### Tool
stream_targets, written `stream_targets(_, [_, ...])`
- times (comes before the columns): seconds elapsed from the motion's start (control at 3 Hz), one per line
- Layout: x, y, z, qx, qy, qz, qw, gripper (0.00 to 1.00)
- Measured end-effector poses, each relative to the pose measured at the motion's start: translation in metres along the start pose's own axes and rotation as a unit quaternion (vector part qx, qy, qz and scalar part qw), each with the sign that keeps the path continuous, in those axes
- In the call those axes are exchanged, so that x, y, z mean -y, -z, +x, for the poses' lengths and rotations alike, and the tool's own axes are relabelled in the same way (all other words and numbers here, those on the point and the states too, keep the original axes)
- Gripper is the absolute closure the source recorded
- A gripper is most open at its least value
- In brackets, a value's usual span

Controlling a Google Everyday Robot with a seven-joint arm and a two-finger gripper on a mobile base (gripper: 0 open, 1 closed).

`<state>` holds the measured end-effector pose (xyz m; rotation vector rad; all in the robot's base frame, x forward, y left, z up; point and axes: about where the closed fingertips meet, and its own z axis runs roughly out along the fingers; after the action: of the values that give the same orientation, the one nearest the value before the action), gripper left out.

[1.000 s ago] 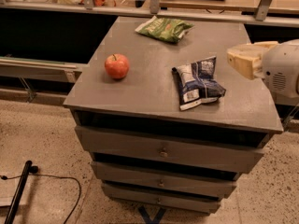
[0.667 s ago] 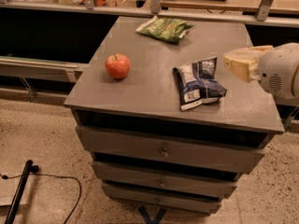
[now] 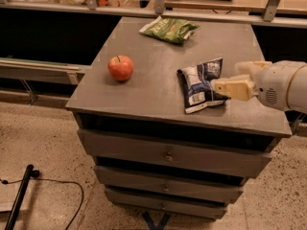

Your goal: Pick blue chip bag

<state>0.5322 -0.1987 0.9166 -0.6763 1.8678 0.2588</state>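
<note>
Hovering at the right edge of the blue chip bag (image 3: 197,83), the claw (image 3: 226,77) stands open and grips nothing.

From where I stand, the bag lies crumpled and flat on the right half of the grey table (image 3: 153,92), close to its front edge. The claw's white arm comes in from the right. Its nearer cream finger (image 3: 233,88) crosses the bag's right side, and the other finger sits apart behind it. I cannot tell whether either one touches the foil. A red apple (image 3: 120,67) sits well apart on the left, and a green chip bag (image 3: 169,29) lies near the far edge. Drawers (image 3: 168,155) stack below the tabletop, and a black cable (image 3: 57,183) trails over the speckled floor.
</note>
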Motion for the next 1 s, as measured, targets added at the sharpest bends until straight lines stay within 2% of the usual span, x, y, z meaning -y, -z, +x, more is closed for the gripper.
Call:
stream_targets(0.33, [-0.005,-0.015,0.019,-0.009,0.005,-0.027,0.9996,0.0])
stream_targets(1.0, [-0.017,-0.04,0.041,-0.025,0.036,-0.074,0.9963,0.0])
